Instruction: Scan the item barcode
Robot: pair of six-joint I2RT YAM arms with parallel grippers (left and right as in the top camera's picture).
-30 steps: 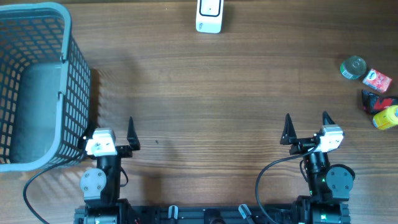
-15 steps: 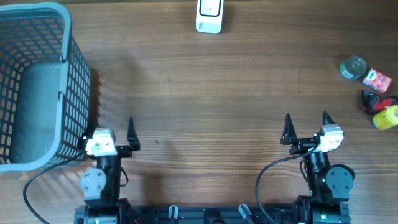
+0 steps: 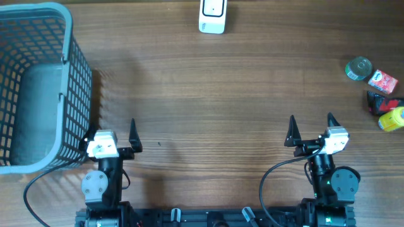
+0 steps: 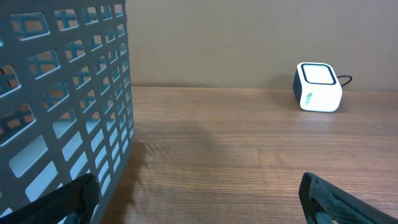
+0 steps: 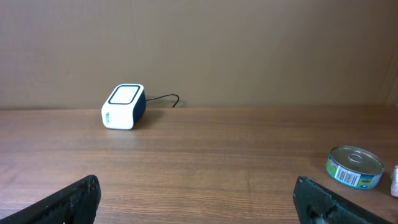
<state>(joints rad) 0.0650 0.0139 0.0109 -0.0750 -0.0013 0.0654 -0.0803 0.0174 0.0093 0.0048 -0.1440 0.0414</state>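
Both jaws stood wide, holding nothing; scanner (image 3: 212,16) sat well ahead, between them; can (image 3: 359,68) lay ahead, right of the right jaws.

We see a mock shop checkout set on a wooden table (image 3: 208,82). A shopping basket (image 3: 66,38) stands just left of the left gripper (image 3: 113,129). A barcode scanner (image 3: 212,16) sits far ahead, between it and the right gripper (image 3: 311,123). A tin (image 3: 358,68) and grocery packets (image 3: 383,82) lie ahead-right of the latter.
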